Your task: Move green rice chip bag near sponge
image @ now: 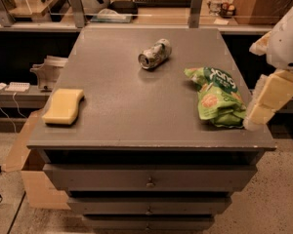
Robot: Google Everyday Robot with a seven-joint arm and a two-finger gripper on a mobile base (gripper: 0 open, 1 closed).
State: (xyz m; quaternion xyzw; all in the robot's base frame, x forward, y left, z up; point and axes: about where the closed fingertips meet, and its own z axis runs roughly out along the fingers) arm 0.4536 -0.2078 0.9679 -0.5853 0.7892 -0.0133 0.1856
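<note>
The green rice chip bag (217,99) lies crumpled on the right side of the table (136,116), close to the front right corner, with its white lettering facing up. Just beside its lower right end, at the table's right edge, hangs the tool (263,106), pale yellow and tilted, its tip by the bag. I cannot tell whether it touches the bag, but it is spread. A crushed silver can (155,54) rests on its side toward the back middle of the table, apart from the bag. The sponge (63,106) sits flat at the far left near the front edge, well apart from the bag, with the wide grey top between them. Drawers (149,177) run below the tabletop, and a cardboard box (34,179) stands on the floor at the left.
</note>
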